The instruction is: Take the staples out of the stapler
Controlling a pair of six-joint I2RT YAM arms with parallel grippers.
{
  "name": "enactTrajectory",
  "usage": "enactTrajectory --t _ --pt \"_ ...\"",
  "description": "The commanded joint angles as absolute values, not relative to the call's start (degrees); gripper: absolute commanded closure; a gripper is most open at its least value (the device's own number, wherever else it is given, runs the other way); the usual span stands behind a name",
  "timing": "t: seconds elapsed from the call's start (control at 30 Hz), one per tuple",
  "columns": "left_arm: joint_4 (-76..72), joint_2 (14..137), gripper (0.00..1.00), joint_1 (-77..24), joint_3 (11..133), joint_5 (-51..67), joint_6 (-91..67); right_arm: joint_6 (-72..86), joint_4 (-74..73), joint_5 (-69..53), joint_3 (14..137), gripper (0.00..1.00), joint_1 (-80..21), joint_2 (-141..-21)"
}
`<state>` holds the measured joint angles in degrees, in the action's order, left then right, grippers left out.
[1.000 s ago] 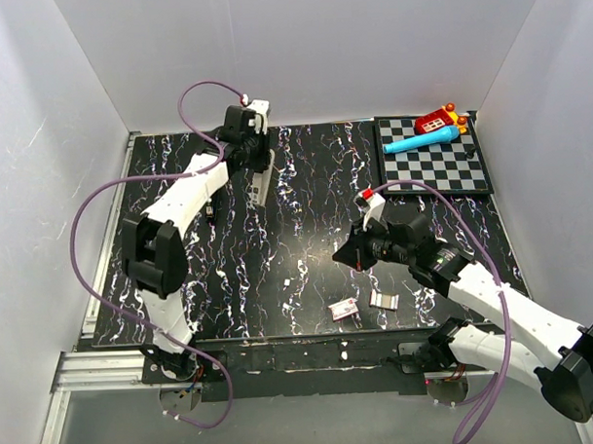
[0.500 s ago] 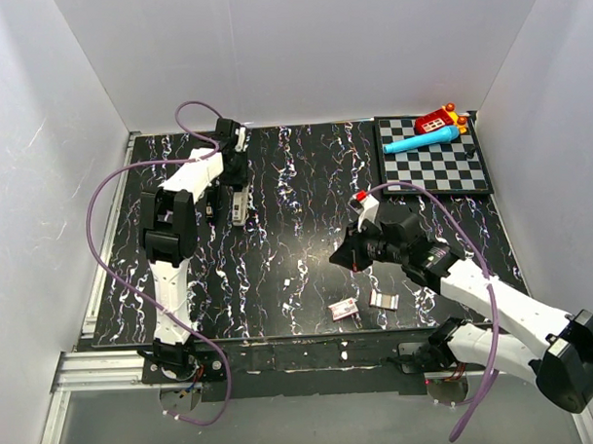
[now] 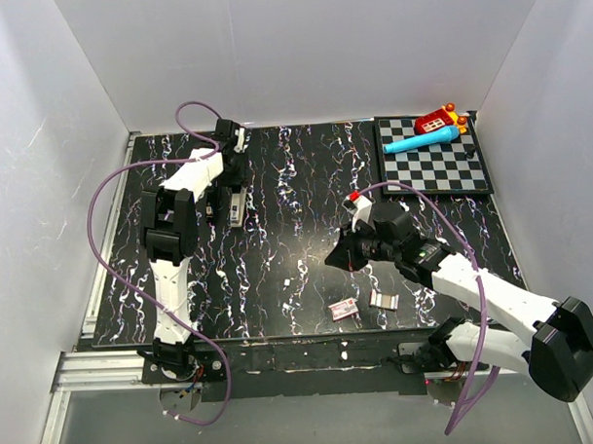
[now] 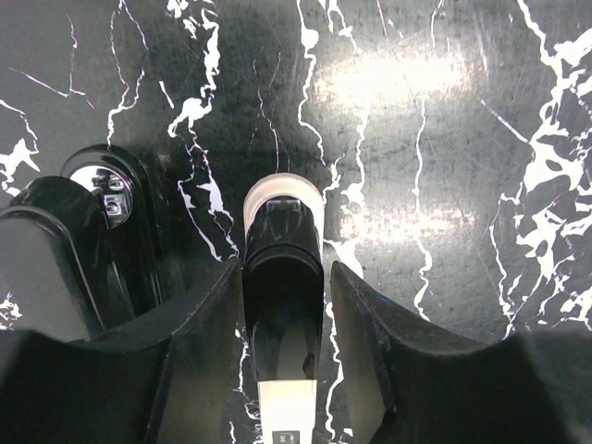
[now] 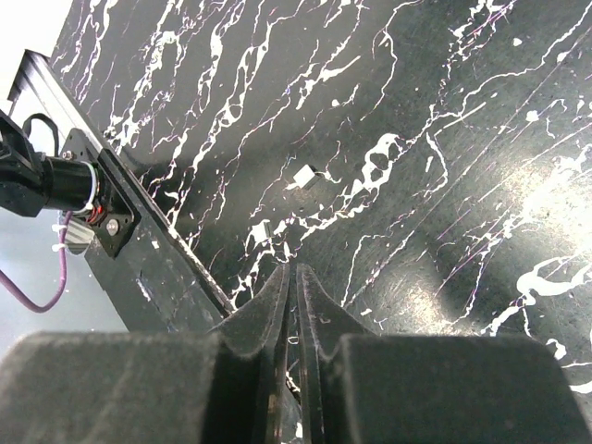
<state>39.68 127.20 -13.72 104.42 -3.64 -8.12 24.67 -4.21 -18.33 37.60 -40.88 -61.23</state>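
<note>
**A:** Well, the stapler lies on the desk at the far left. The left gripper straddles it, jaws close along both sides. Pinching it or merely beside it? Merely beside it.

**B:** Staples out?

**A:** Not that I can see. From above I can't tell whether its halves are apart, so I'd judge the unloading not yet shown as done.

**B:** And the right gripper?

**A:** Hovering mid-desk, jaws all but together, nothing between them.

**B:** Any containers?

**A:** One small red-and-white box near the front edge, well apart from the stapler, contents hidden. A pale little piece lies just beside it, too small to name.
</note>
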Motion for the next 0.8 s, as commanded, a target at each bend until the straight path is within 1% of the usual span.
enactTrajectory --t 0.0,0.13,0.17,0.2,0.33,0.4,0.43,0.47,0.53,0.57,0.6,0.63,0.77 --pt "36.7 125.0 0.54 -13.8 105.4 -4.1 -6.9 25.0 -1.5 -19.5 37.8 0.85 -40.8 -61.0" --pt "35.7 123.6 0.51 -13.7 105.0 -4.0 -6.3 25.0 -2.3 -19.5 38.1 0.82 -40.8 -60.3" --pt "35.5 123.1 0.45 -13.7 105.0 -3.9 -6.3 25.0 -2.6 -19.4 38.1 0.81 -40.8 -59.9" --pt "35.4 122.4 0.44 -13.7 105.1 -3.5 -6.2 24.8 -3.1 -19.3 38.3 0.81 -40.8 -59.8" --pt "34.1 117.9 0.43 -13.8 103.6 -1.2 -6.6 24.5 -4.5 -18.5 38.7 0.79 -40.8 -58.2" --pt "32.7 114.6 0.42 -13.8 101.4 2.7 -7.8 24.0 -5.4 -18.3 39.0 0.75 -40.8 -57.6" --pt "31.1 111.7 0.34 -14.0 99.0 4.3 -8.3 23.6 -6.1 -17.9 39.5 0.74 -40.8 -57.4" --pt "29.6 109.7 0.3 -13.9 96.6 5.7 -8.9 23.0 -7.4 -17.5 40.2 0.72 -40.7 -57.2" --pt "25.9 104.9 0.29 -14.0 92.4 8.7 -10.0 22.4 -9.5 -16.7 41.7 0.7 -40.6 -57.2" --pt "23.6 102.8 0.22 -14.1 89.8 10.1 -10.5 22.2 -10.8 -16.1 42.4 0.69 -40.6 -56.9" --pt "21.7 100.2 0.05 -14.1 88.0 11.3 -10.9 22.1 -11.3 -15.2 43.0 0.69 -40.6 -56.7" --pt "20.1 98.4 0.02 -14.1 85.9 12.2 -11.6 22.0 -12.0 -14.5 43.4 0.69 -40.6 -56.3" --pt "16.3 90.3 0.02 -14.1 79.6 14.8 -12.9 22.8 -14.3 -8.7 45.1 0.61 -40.4 -55.5"
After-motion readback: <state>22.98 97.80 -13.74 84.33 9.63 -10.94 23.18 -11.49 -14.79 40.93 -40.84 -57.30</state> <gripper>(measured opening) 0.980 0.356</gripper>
